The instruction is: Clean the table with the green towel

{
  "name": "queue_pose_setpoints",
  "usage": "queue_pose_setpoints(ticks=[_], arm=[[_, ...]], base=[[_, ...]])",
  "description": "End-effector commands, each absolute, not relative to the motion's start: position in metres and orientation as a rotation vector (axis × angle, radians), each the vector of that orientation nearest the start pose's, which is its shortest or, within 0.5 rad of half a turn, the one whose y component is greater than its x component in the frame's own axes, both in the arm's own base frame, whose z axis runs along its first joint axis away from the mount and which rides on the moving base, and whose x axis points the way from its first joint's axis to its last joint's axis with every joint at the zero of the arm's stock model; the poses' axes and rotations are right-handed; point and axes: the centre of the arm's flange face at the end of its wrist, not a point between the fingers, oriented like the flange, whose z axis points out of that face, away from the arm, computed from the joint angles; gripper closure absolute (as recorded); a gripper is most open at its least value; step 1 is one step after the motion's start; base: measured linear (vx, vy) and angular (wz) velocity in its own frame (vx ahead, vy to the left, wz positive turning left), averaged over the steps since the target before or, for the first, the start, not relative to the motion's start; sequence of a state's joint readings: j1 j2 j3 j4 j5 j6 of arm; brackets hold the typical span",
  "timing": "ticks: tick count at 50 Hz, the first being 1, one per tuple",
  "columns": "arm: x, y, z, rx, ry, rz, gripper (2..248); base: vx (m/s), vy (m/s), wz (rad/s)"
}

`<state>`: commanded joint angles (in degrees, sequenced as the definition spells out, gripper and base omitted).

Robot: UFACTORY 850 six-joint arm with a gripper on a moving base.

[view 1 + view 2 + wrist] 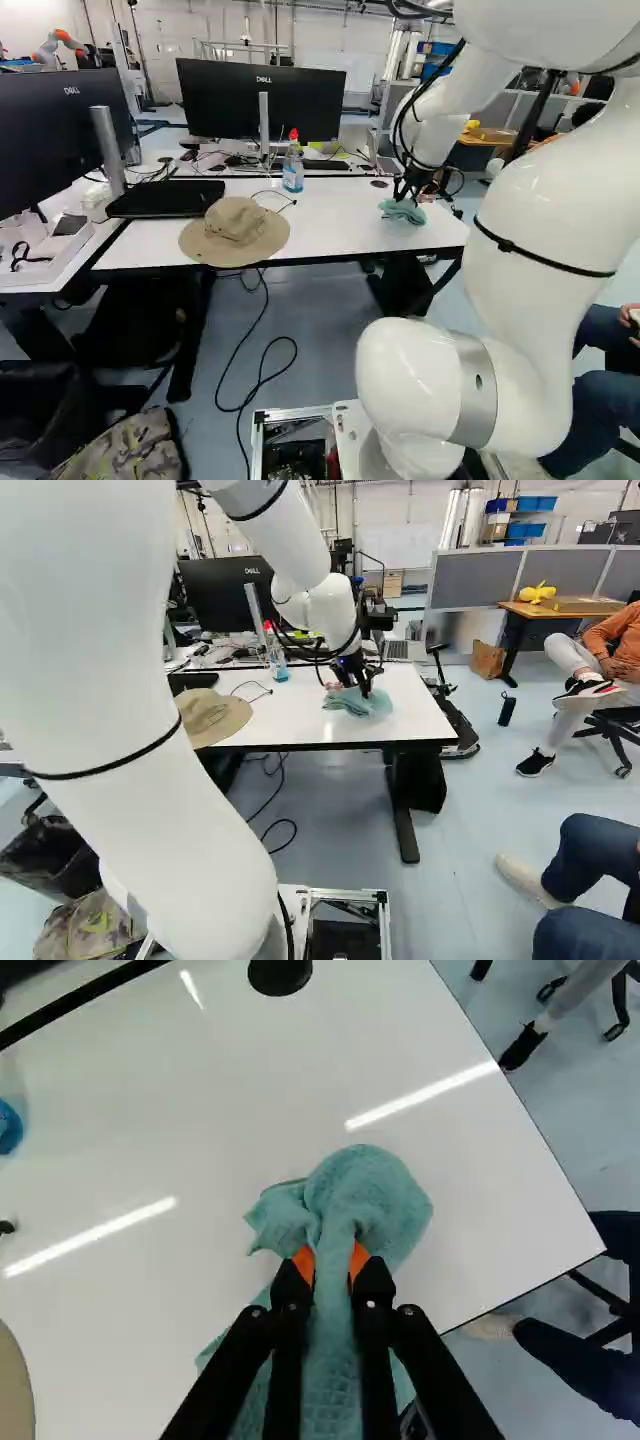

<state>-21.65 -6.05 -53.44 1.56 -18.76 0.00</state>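
Observation:
My gripper [357, 680] is low over the right part of the white table [400, 705], at the green towel [352, 702]. In the left base view the towel [402, 211] lies near the table's right end. Seen from the wrist, the gripper [332, 1265] is shut on a bunched fold of the towel [372, 1195], with an orange pad on either side of the cloth. The towel spreads out ahead of the fingers and beneath them, resting on the tabletop [250, 1080].
A tan hat [235, 232] lies on the table's left part, and a spray bottle [293, 166] stands behind it. Beyond are monitors [262, 100], with a black laptop [165, 198] at the left. A cable [262, 355] trails over the floor. A seated person's legs are close at the right.

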Motion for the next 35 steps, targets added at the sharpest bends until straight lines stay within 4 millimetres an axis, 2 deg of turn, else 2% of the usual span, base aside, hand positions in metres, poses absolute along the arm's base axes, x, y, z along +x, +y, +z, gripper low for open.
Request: queue_pose_setpoints(ticks=[16,35], arm=[[0.484,-0.183,0.495,-3.059,0.599,-0.794,193],[0.516,-0.165,0.494,-3.059,0.517,-0.806,193]], base=[[0.000,0.000,0.000],[0.000,0.000,0.000]])
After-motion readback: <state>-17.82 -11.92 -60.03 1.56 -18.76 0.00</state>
